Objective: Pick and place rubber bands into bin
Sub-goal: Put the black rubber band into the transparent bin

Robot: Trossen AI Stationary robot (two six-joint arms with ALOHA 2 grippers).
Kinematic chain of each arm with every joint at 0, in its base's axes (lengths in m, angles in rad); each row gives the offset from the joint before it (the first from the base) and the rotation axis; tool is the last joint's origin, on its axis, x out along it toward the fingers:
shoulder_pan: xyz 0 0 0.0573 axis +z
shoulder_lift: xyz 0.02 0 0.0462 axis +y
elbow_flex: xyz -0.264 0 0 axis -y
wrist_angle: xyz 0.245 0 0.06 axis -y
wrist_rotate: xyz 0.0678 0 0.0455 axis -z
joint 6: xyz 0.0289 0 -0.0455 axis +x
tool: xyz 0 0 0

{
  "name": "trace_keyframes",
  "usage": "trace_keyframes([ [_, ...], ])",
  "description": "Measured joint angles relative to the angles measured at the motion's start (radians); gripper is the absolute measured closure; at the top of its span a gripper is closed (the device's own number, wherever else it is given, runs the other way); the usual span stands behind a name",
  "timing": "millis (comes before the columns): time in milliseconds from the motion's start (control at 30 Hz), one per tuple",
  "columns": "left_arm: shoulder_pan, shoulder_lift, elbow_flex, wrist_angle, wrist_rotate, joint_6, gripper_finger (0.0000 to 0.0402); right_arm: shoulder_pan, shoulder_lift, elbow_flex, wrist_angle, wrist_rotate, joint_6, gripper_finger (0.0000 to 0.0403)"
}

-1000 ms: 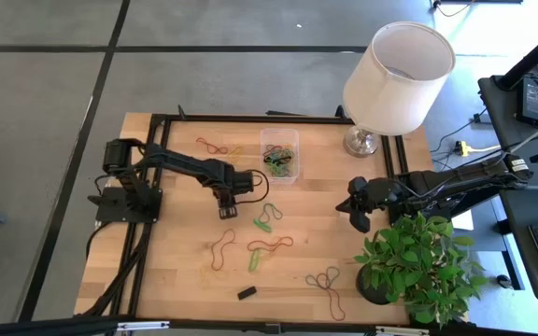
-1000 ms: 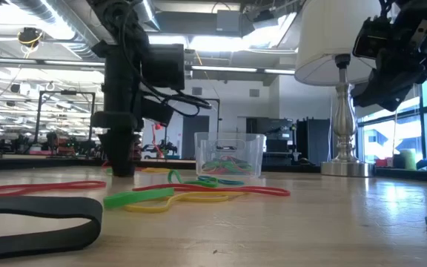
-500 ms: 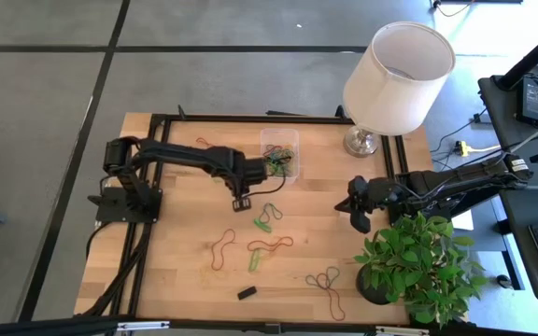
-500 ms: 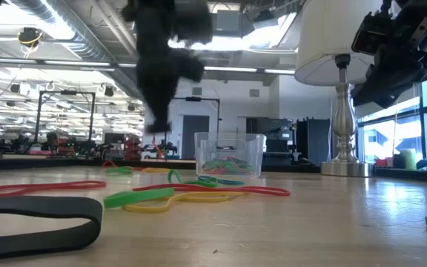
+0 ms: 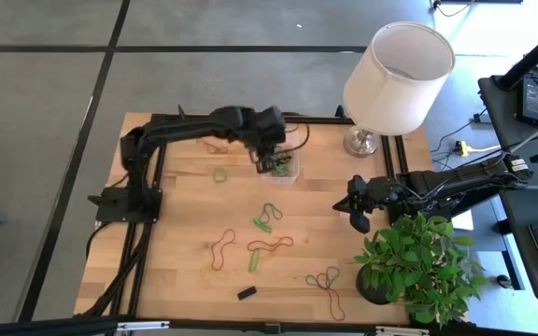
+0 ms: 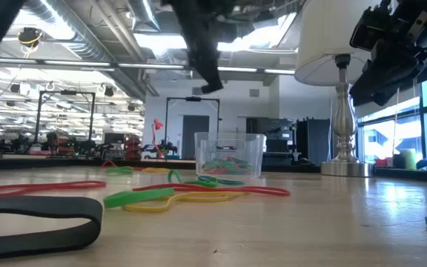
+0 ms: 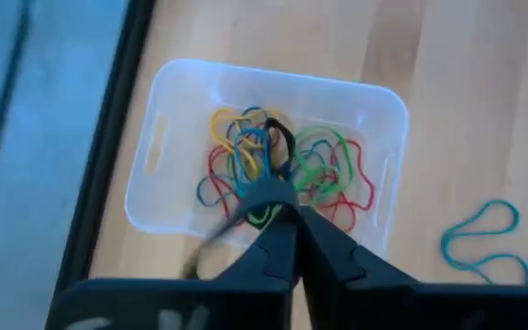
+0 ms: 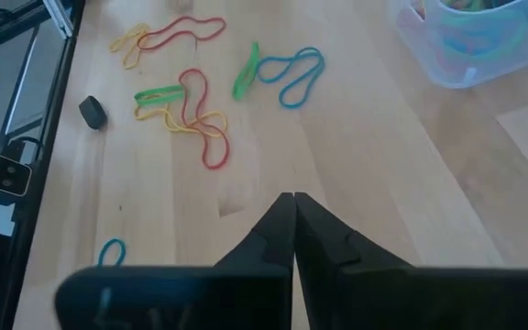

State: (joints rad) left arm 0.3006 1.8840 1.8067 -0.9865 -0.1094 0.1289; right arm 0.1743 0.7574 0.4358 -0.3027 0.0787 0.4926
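The bin [image 5: 279, 152], a small clear tub with several coloured rubber bands in it, stands near the table's far edge and also shows in the left wrist view [image 7: 168, 119]. My left gripper [image 7: 280, 188] hangs high above the bin [image 6: 229, 156], shut on a black rubber band [image 7: 285, 147]. More rubber bands lie flat on the wood: green [image 5: 267, 217], red [image 5: 222, 248], grey [image 5: 325, 279], yellow-green [image 5: 219, 175]. My right gripper [image 5: 358, 217] is shut with nothing in it, above the table's right part, seen also in its own wrist view [image 8: 293, 197]. My left gripper pinches one end of the black rubber band's loop [image 7: 278, 172] between its two fingertips. The fingers slant steeply down from above. The band is lifted clear and hangs slack past the tips, over the bin's inside.
A white lampshade on a metal lamp [image 5: 395, 75] stands at the far right corner, a potted plant [image 5: 418, 266] at the near right. A wide black rubber band stands on its side near the front edge. Black frame rails [image 5: 148, 233] run along the left side.
My left gripper has risen from the tabletop near the table's middle and swung toward the far edge and the right, ending above the bin. A yellow-green band that the arm covered now shows.
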Motion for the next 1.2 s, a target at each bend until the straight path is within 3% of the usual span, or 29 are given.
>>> trace_keyframes([
  [267,0.103,0.237,0.186,-0.014,0.09,0.052,0.0398,0.0,0.0,0.0,0.001,0.047,0.036,0.0393],
  [600,0.192,0.398,0.195,-0.016,0.155,0.064,0.0398,0.0,0.0,0.0,-0.003,0.095,0.106,0.0393],
  [767,0.22,0.436,0.195,-0.015,0.165,0.002,0.0398,-0.001,0.0,0.0,-0.001,0.169,0.109,0.0393],
  [967,0.232,0.444,0.195,-0.002,0.185,-0.037,0.0396,-0.001,0.0,0.0,-0.001,0.176,0.159,0.0393],
  [1200,0.232,0.444,0.195,-0.004,0.194,-0.037,0.0348,-0.001,0.0,0.0,-0.001,0.19,0.185,0.0393],
])
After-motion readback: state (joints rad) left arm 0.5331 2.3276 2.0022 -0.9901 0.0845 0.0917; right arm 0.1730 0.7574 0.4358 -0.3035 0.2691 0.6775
